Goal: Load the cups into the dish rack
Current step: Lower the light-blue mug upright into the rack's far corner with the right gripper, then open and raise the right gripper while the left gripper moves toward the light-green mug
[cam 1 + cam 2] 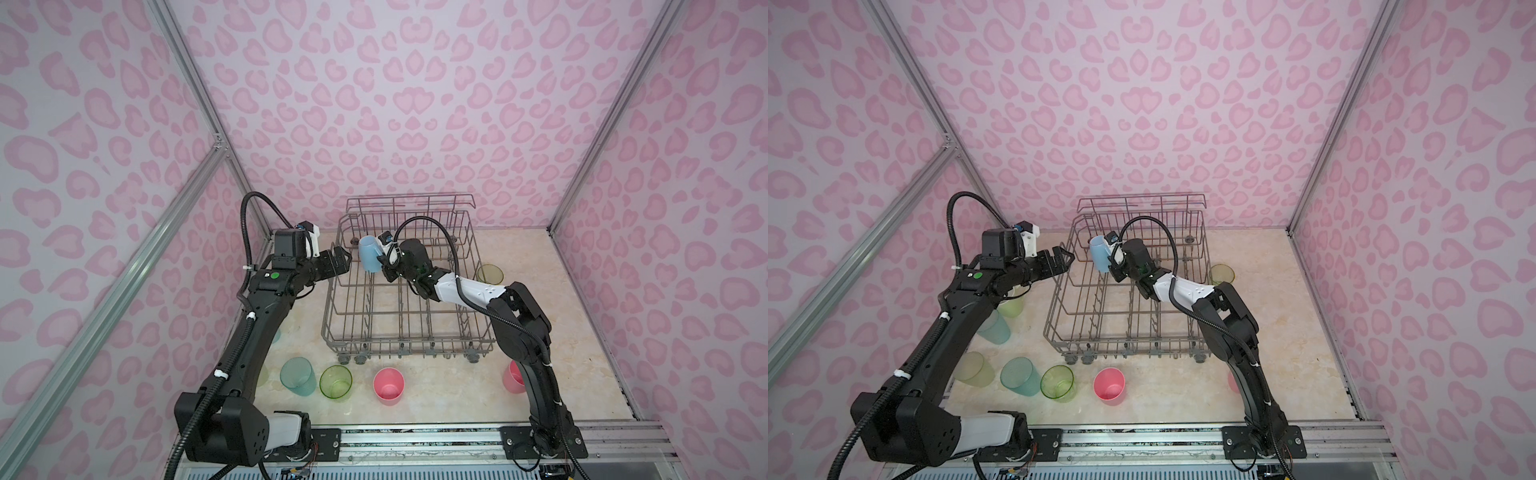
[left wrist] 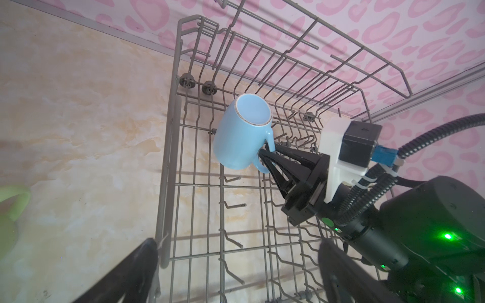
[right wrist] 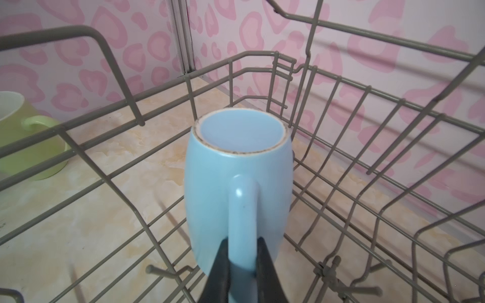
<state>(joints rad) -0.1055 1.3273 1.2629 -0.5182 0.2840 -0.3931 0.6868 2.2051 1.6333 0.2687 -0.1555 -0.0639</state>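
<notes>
**Mug held by its handle over the rack's far left corner**

Fingers of the right tool are pinched nearly shut on the handle of the light-blue mug, so the mug body lies straight ahead of the tool, on the far side of the handle. Its long axis stands close to upright, leaning a little. The end facing up carries a worn, unglazed ring; I take that for the base, which would put the mouth downward, though I cannot be sure. In a top view the mug hangs inside the dish rack, near its far left corner and above the floor wires and tines. Whether it touches any of them cannot be made out.

The coming move, as I judge it, turns on the drop straight down from the mug onto the tines below, and the right arm alone holds what it needs.

The left tool hovers just outside the rack's left wall, jaws spread wide and empty, pointing toward the mug.

On the counter, outside the rack, a teal cup, a lime-green cup and a pink tumbler stand in a row before its front wall. A yellow-green mug sits beyond the left wall.

No brand, label or writing can be read anywhere.
</notes>
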